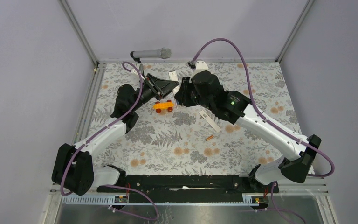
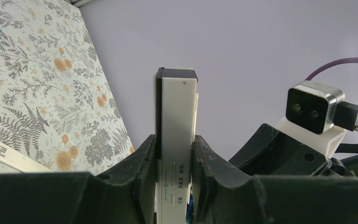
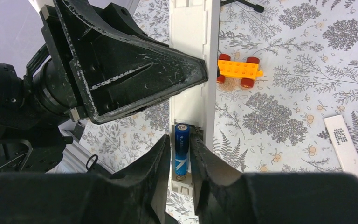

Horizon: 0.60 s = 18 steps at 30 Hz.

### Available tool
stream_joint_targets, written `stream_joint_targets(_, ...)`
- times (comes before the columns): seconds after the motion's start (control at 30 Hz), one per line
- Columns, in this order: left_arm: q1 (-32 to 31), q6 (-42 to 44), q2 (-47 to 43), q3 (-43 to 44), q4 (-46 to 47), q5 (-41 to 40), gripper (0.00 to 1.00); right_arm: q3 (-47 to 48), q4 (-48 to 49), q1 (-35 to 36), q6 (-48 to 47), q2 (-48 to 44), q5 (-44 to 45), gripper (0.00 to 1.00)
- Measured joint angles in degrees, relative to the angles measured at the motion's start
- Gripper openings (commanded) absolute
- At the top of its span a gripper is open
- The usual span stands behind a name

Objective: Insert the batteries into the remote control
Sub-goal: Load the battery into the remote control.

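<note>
"From above, how much of the remote control (image 1: 173,76) shows?"

"One white end, and some more below the left gripper's tip. The rest is partly covered, blue battery (image 3: 182,148) included."

"Is the right gripper (image 3: 180,140) pinching that battery?"

"Can't tell. The back cover (image 3: 342,140) runs out of the right wrist view, and the orange battery (image 1: 209,138) is too small to tell its ends apart."

The left arm (image 1: 107,133) and right arm (image 1: 261,123) stretch forward and angle inward, wrists nearly meeting. The left gripper (image 2: 175,140) clamps the remote control (image 2: 177,107). The right gripper (image 3: 181,140) has its jaws close together, grip unclear.
</note>
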Motion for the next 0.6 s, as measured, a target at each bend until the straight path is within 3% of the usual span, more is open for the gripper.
stream_joint_targets(0.3,0.0,-0.7,0.0,0.0,0.1,-0.1,0.0,0.6,0.0,0.0,0.0,0.0,-1.1,0.39)
stream_joint_targets(0.6,0.0,-1.1,0.0,0.0,1.3,-0.1,0.0,2.3,-0.5,0.0,0.0,0.2,-2.2,0.41)
